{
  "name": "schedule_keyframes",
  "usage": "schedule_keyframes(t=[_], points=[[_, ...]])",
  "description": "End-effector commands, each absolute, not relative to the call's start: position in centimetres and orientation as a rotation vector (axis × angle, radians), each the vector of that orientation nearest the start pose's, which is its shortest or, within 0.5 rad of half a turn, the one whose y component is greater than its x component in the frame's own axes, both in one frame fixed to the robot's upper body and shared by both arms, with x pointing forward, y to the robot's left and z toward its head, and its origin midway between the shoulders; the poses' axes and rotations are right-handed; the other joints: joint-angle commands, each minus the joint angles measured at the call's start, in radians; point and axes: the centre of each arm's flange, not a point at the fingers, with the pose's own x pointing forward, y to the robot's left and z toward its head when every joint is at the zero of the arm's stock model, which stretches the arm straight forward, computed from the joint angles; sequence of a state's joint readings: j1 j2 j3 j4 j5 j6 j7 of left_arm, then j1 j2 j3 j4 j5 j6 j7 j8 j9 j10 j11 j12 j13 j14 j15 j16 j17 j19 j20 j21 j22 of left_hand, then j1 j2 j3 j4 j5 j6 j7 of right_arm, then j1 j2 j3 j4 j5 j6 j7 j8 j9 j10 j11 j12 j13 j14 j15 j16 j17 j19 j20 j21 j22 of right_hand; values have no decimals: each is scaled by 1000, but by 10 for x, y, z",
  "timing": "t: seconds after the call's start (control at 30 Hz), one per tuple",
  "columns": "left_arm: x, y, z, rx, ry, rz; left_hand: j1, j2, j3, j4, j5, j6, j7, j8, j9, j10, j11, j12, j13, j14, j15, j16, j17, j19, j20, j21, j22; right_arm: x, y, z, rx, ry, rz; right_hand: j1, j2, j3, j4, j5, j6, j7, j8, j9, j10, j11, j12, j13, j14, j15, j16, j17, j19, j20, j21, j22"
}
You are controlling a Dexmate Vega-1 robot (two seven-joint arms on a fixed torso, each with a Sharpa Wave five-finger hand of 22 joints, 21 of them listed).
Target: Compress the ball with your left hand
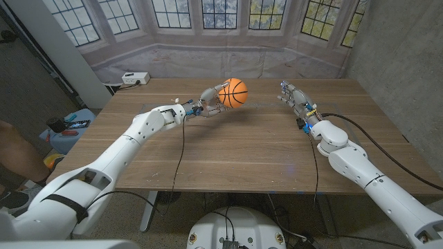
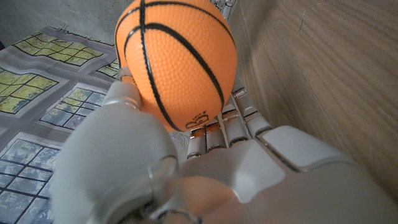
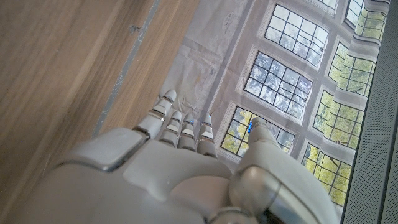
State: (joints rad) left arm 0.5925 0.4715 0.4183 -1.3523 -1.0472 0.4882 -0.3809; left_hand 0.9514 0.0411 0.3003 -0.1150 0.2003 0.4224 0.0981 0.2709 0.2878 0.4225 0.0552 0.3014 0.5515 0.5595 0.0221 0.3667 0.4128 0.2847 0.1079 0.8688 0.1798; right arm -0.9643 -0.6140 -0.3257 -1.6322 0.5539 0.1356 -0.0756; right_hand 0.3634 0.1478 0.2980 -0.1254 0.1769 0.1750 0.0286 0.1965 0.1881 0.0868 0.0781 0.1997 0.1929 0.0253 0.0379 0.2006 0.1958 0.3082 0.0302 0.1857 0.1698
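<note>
An orange ball [image 1: 235, 92] with black basketball lines is held above the far middle of the table. My left hand [image 1: 211, 101] grips it from the left. In the left wrist view the ball [image 2: 177, 59] sits against the palm, the thumb and fingers [image 2: 227, 124] cupping its lower side; it looks slightly elongated. My right hand [image 1: 293, 96] stands at the far right of the table with its fingers apart and holds nothing. The right wrist view shows that hand [image 3: 180, 168] with straight fingers [image 3: 183, 130] over bare wood.
The wooden table [image 1: 242, 149] stretches toward me between the arms. A white power strip [image 1: 135, 78] lies at the far left corner. A grey printed window backdrop [image 1: 228, 28] hangs behind the table. A person's leg [image 1: 17, 149] and a blue bin [image 1: 69, 128] show at the left.
</note>
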Motion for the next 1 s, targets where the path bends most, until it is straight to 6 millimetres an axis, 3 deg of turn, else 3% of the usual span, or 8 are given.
schedule_keyframes(t=[0.03, 0.23, 0.3, 0.47, 0.73, 0.8, 0.9, 1.0], points=[[657, 179, 23, -284, -60, -869, -24, -4, 22, 26, 3, -18, -3, -13, -5, -25, 12, -12, -1, -24, 8, -14, -1, -17, 7, -10, 4, 603, -266, -7, -94, -604, 222, 4, 1, 4, -2, 0, 8, -1, -2, 3, 5, 1, 1, 5, 3, 4, 4, 1, 1, 2, 8, 2], [659, 180, 22, -288, -48, -892, -43, -3, 21, 25, 3, -61, -17, -38, -13, -63, 20, -32, -8, -51, 31, -32, -6, -44, 23, -26, 4, 604, -264, -7, -97, -599, 225, 4, 1, 5, -2, 1, 8, -2, -2, 3, 5, 1, 1, 5, 3, 5, 4, 1, 1, 3, 8, 2], [660, 180, 22, -297, -43, -903, -50, -2, 21, 25, 3, -76, -22, -47, -16, -81, 41, -39, -8, -66, 39, -40, -8, -53, 26, -32, 4, 604, -264, -6, -100, -598, 224, 4, 1, 5, -2, 1, 8, -2, -2, 3, 5, 1, 1, 5, 3, 5, 4, 1, 1, 3, 8, 2], [661, 179, 22, -297, -38, -911, -63, -2, 20, 25, 2, -117, -43, -66, -21, -108, 54, -50, -9, -85, 46, -51, -10, -66, 32, -41, 5, 604, -264, -7, -99, -594, 225, 4, 1, 5, -3, 1, 7, -3, -2, 3, 5, 1, 2, 5, 2, 5, 4, 1, 1, 3, 8, 2], [664, 177, 24, -294, -28, -918, -74, 0, 20, 24, 2, -127, -63, -69, -26, -119, 62, -54, -9, -90, 51, -55, -12, -70, 36, -46, 5, 606, -265, -8, -92, -587, 223, 5, 1, 5, -3, 1, 8, -2, -2, 3, 5, 1, 2, 5, 2, 5, 4, 1, 1, 3, 8, 2], [664, 176, 25, -293, -25, -920, -76, 0, 20, 24, 2, -131, -75, -71, -27, -121, 63, -54, -9, -92, 54, -57, -13, -73, 38, -49, 5, 606, -266, -8, -91, -587, 222, 5, 1, 5, -3, 0, 8, -3, -2, 3, 5, 1, 2, 5, 3, 5, 4, 1, 1, 6, 8, 2], [666, 176, 26, -293, -23, -919, -83, 2, 22, 20, 2, -132, -140, -70, -32, -126, 66, -55, -9, -96, 60, -61, -15, -75, 42, -54, 6, 607, -266, -8, -89, -585, 223, 5, 0, 5, -3, 0, 8, -2, -2, 3, 5, 0, 1, 5, 2, 6, 4, 1, 1, 7, 8, 2], [667, 176, 26, -295, -19, -923, -85, 2, 22, 20, 2, -129, -145, -69, -33, -126, 66, -55, -9, -97, 61, -62, -15, -75, 44, -55, 6, 607, -266, -8, -89, -582, 222, 5, 0, 5, -3, 0, 8, -3, -2, 3, 5, 0, 1, 5, 3, 6, 4, 1, 1, 8, 8, 2]])
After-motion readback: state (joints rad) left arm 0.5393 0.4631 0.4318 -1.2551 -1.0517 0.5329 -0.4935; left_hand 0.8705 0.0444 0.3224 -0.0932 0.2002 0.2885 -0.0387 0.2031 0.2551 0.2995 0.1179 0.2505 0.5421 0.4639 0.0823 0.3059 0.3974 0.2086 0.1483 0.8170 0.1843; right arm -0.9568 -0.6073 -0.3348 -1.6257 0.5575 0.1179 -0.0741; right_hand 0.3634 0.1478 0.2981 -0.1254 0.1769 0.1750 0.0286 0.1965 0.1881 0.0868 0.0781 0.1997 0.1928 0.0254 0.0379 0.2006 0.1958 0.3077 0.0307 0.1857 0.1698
